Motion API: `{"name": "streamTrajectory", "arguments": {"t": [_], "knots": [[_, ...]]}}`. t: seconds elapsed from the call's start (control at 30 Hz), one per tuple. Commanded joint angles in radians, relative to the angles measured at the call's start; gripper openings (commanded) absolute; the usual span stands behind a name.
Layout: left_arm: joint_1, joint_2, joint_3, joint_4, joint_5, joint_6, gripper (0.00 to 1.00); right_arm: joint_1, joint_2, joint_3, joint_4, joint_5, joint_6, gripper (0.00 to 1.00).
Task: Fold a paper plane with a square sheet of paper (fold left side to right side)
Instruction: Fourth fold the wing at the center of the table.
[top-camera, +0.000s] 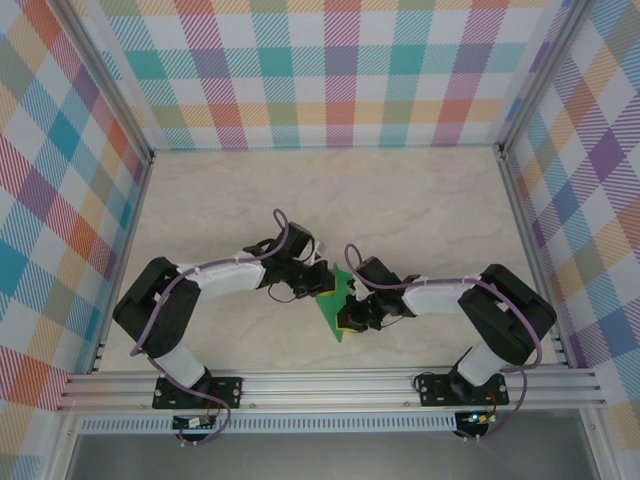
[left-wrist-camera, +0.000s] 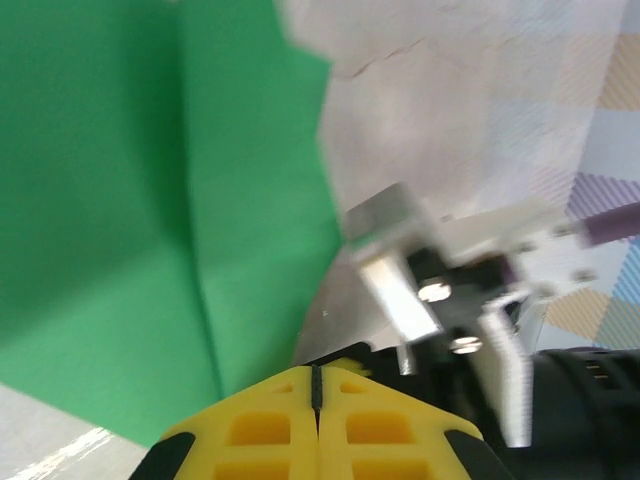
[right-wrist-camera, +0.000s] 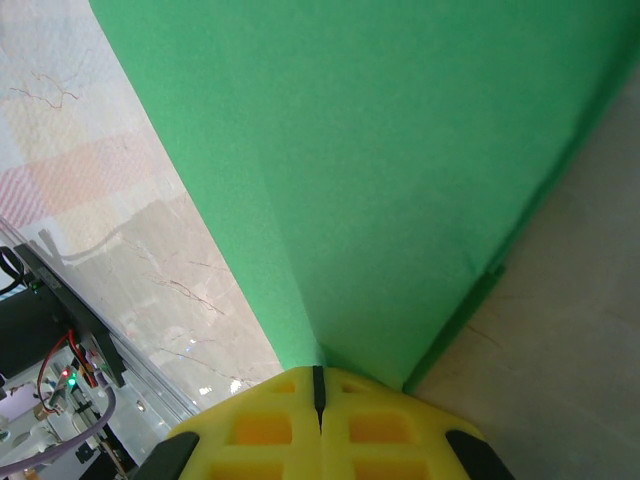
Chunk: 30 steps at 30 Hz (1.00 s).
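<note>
Found low centre of top view, between the two arms: paper plane (top-camera: 330, 318), flat on tabletop (top-camera: 400, 200). Already narrowed to a slim green wedge w/ point toward bottom of frame, so prob. well past halfway in the folding.

Flanked by left end effector (top-camera: 322, 287) at its upper-left edge and right end effector (top-camera: 350, 318) at its right edge, a bit lower. Both clenched, yellow pads (left-wrist-camera: 270, 430) meeting on a thin seam, no gap.

Left wrist view: left end effector (left-wrist-camera: 315, 395) at bottom centre, right at rim of paper plane (left-wrist-camera: 120, 200) filling left half, w/ one crease running down it. Likely there to grip the paper's edge, not to pin layers flat.

Right wrist view: right end effector (right-wrist-camera: 318, 390) at bottom centre, w/ fold ridge of paper plane (right-wrist-camera: 380, 180) leading straight to the seam. Can't tell whether nipping a layer or just pressing on it.

Set on opposite sides prob. to stop sliding while setting the crease. Risk: thin paper skidding or springing open on release.
</note>
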Motion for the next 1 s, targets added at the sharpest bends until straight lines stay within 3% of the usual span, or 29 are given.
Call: {"name": "streamTrajectory", "arguments": {"t": [0.0, 0.67, 0.97], "knots": [[-0.014, 0.033, -0.023, 0.085, 0.029, -0.043, 0.03, 0.003, 0.033, -0.030, -0.153, 0.119, -0.024, 0.00], [-0.074, 0.172, -0.018, 0.177, 0.051, -0.084, 0.01, 0.003, 0.052, -0.009, -0.172, 0.112, -0.043, 0.00], [-0.045, 0.210, 0.004, 0.090, -0.039, -0.012, 0.00, 0.005, 0.061, -0.003, -0.212, 0.121, -0.055, 0.00]]}}
